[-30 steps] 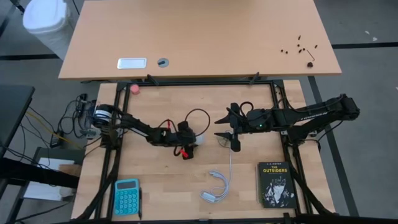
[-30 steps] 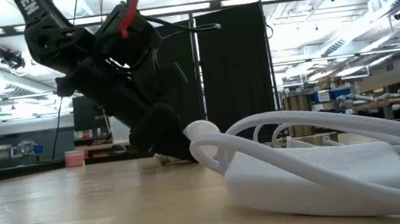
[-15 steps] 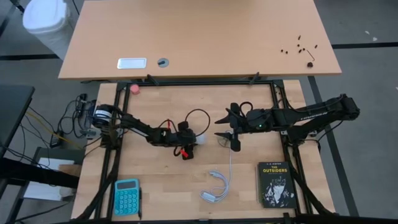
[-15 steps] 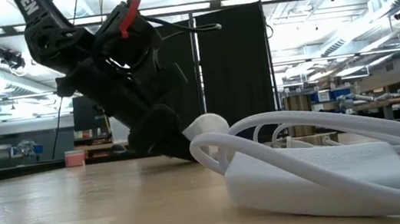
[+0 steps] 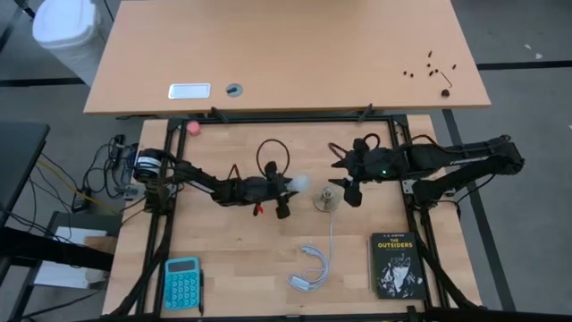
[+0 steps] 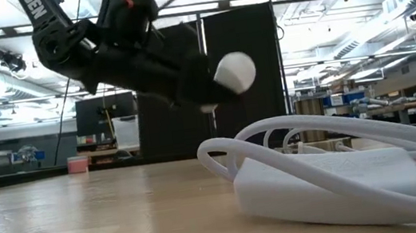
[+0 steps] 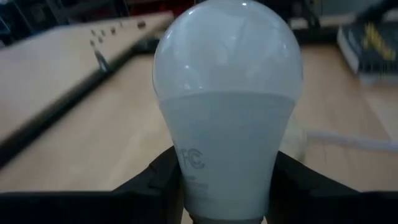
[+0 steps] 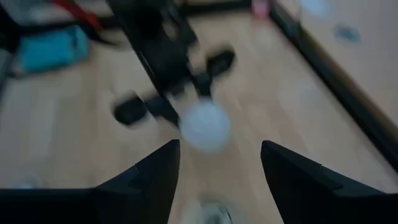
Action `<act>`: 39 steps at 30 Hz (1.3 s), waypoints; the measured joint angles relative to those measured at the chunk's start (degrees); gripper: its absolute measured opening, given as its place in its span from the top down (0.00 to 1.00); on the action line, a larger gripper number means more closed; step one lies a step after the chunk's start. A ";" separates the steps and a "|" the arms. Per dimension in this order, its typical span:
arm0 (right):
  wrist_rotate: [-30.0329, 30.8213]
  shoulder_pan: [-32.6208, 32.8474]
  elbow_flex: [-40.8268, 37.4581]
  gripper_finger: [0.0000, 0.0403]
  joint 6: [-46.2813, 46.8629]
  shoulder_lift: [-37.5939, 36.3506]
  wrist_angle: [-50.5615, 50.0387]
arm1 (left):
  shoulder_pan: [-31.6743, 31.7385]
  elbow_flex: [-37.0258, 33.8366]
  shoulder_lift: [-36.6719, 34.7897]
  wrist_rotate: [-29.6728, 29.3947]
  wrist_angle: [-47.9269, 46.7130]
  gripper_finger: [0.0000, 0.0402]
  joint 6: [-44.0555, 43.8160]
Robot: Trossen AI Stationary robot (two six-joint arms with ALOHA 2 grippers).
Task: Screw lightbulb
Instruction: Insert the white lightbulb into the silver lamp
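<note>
Above the table (image 5: 223, 259), the left fingers (image 7: 155, 180) grip the lightbulb (image 5: 296, 184) by its base, the right fingers (image 8: 149, 174) part-open; next, bring it to the right fingers.

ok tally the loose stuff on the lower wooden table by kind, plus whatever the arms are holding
bulb: 1, in the left pincer
socket: 1
cable: 1
book: 1
calculator: 1
pink block: 1
total: 6
</note>
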 joint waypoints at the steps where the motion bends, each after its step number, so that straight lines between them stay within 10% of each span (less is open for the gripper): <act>1: -0.20 -0.26 0.65 0.40 0.73 0.57 -2.31 | 0.15 0.80 0.00 0.20 0.15 0.58 0.32; 18: -7.22 -0.44 2.68 0.32 14.03 2.38 -12.66 | 0.72 16.17 9.32 6.19 3.19 0.58 2.92; 39: -8.09 -2.93 -0.21 0.10 30.11 4.25 -2.69 | 0.79 16.57 11.54 5.05 10.52 0.58 10.72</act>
